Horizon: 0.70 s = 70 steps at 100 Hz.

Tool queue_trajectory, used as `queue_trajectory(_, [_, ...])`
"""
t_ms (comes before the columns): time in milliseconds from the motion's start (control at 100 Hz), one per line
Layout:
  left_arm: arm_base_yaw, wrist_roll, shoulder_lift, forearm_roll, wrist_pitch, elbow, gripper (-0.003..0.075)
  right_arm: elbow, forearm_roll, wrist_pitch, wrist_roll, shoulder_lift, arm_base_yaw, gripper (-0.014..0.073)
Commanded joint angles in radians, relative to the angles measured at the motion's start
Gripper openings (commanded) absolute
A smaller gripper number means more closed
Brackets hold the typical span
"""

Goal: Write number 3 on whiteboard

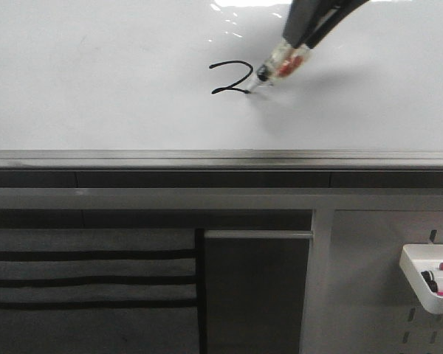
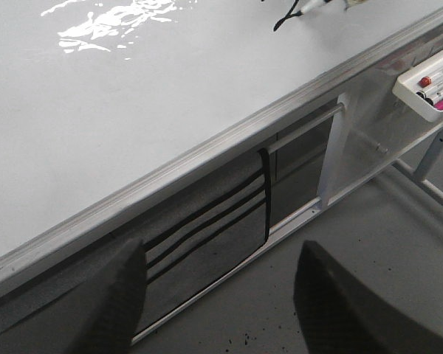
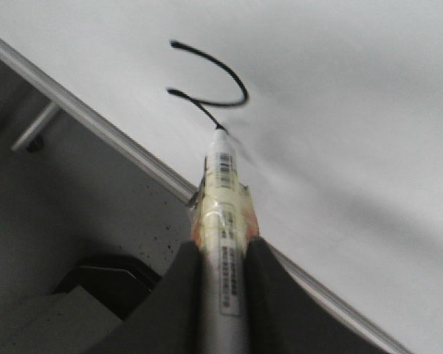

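Note:
The whiteboard [image 1: 96, 74] is glossy white and fills the far half of the front view. A thin black stroke of the number 2 [image 1: 232, 77] is on it: one rounded loop with a short tail. My right gripper [image 1: 295, 37] is shut on a white marker [image 1: 280, 65] wrapped in clear tape. The marker's tip touches the board at the end of the stroke. In the right wrist view the gripper [image 3: 221, 254] clamps the marker [image 3: 223, 192] below the stroke [image 3: 214, 74]. My left gripper [image 2: 221, 295] is open and empty, over the floor beside the board's edge [image 2: 229, 133].
The board's grey metal edge [image 1: 221, 158] runs across the front. Below it are a dark fabric panel with black stripes [image 1: 88, 280] and a grey perforated panel [image 1: 369, 295] bearing a white tray [image 1: 421, 284] of markers, also in the left wrist view [image 2: 410, 92].

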Motion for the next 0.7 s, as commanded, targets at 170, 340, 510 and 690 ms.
queue_trajectory(170, [0.001, -0.011, -0.002, -0.023, -0.062, -0.028, 0.041, 0.033, 0.019, -0.18, 0.002, -0.004, 0.06, 0.0003])
queue_trajectory(340, [0.001, -0.011, -0.002, -0.023, -0.062, -0.028, 0.041, -0.012, 0.035, -0.251, 0.002, 0.023, 0.1, 0.0003])
queue_trajectory(510, [-0.001, -0.003, -0.002, -0.025, -0.04, -0.028, 0.041, -0.005, 0.179, -0.065, -0.214, -0.092, 0.107, 0.0003])
queue_trajectory(690, [-0.001, 0.244, 0.043, -0.197, 0.073, -0.032, 0.041, 0.168, 0.313, 0.016, -0.466, -0.285, 0.109, 0.0003])
